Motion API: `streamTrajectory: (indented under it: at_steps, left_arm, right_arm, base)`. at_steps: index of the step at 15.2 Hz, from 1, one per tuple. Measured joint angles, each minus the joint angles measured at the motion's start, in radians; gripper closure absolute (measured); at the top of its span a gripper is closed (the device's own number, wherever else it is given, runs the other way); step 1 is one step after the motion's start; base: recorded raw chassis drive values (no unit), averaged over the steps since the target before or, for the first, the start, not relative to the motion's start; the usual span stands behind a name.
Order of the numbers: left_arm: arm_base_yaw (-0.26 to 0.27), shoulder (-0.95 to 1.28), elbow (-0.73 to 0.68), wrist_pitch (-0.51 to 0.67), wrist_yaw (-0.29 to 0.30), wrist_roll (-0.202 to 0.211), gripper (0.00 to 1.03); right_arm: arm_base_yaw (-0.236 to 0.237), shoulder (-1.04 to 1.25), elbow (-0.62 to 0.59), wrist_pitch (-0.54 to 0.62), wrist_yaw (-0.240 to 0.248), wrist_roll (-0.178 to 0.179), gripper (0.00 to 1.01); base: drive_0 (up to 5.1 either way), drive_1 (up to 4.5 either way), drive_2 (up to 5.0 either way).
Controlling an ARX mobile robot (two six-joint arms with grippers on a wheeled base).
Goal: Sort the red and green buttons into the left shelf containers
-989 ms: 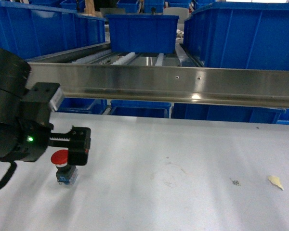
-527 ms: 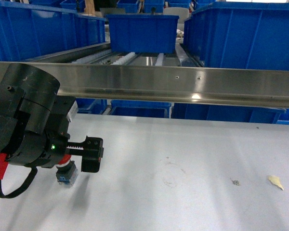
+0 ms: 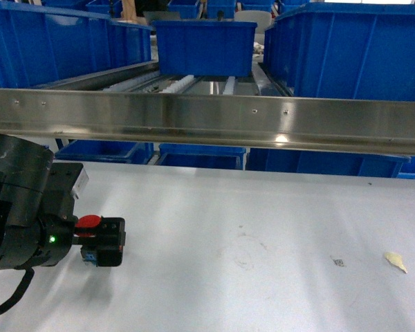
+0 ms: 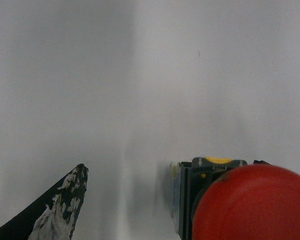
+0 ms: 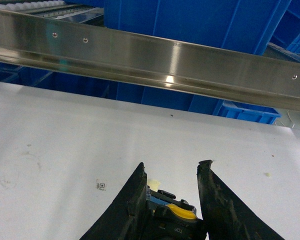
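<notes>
The red button [image 3: 88, 222] stands on the white table [image 3: 263, 228] at the left, its round cap [image 4: 255, 205] filling the lower right of the left wrist view. My left gripper [image 3: 97, 238] is open around it: one finger [image 4: 60, 205] is well clear on the left, the other hidden behind the button. My right gripper [image 5: 173, 165], out of the head view, is shut on a button's black, blue and yellow base [image 5: 177, 212]; that cap's colour is hidden. The left shelf containers [image 3: 55, 41] are big blue bins behind the rail.
A steel shelf rail [image 3: 263, 124] runs across the table's far edge, with more blue bins [image 3: 204, 47] above and below it [image 3: 200, 155]. A paper scrap [image 3: 395, 261] and a small printed mark [image 3: 339, 261] lie on the table's right side.
The left arm dropped lower and a little leftward; the red cap still shows between the jaws. The button has hardly shifted.
</notes>
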Motion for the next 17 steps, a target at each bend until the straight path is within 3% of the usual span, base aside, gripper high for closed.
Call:
streamTrajectory:
  at_steps: [4, 7, 8, 9, 13, 17]
  left_arm:
    - [-0.013, 0.082, 0.062, 0.025, 0.046, 0.008, 0.05]
    - [-0.056, 0.125, 0.138, 0.043, -0.002, 0.042, 0.05]
    - [-0.082, 0.140, 0.164, 0.012, -0.060, 0.072, 0.09]
    - [-0.077, 0.085, 0.120, -0.042, -0.115, 0.072, 0.43]
    - [-0.028, -0.010, 0.010, 0.042, -0.118, 0.077, 0.77]
    - [-0.025, -0.091, -0.103, 0.124, -0.021, 0.086, 0.78]
  right_arm:
    - [0.000, 0.000, 0.000, 0.000, 0.000, 0.000, 0.73]
    - [0.000, 0.000, 0.000, 0.000, 0.000, 0.000, 0.73]
    - [0.000, 0.000, 0.000, 0.000, 0.000, 0.000, 0.73]
    - [0.000, 0.000, 0.000, 0.000, 0.000, 0.000, 0.73]
    - [0.000, 0.000, 0.000, 0.000, 0.000, 0.000, 0.73]
    - [0.000, 0.000, 0.000, 0.000, 0.000, 0.000, 0.73]
  base:
    - [0.0, 0.00, 0.0]
    - [0.0, 0.00, 0.0]
    - [0.0, 0.00, 0.0]
    - [0.0, 0.00, 0.0]
    - [0.0, 0.00, 0.0]
    - [0.0, 0.00, 0.0]
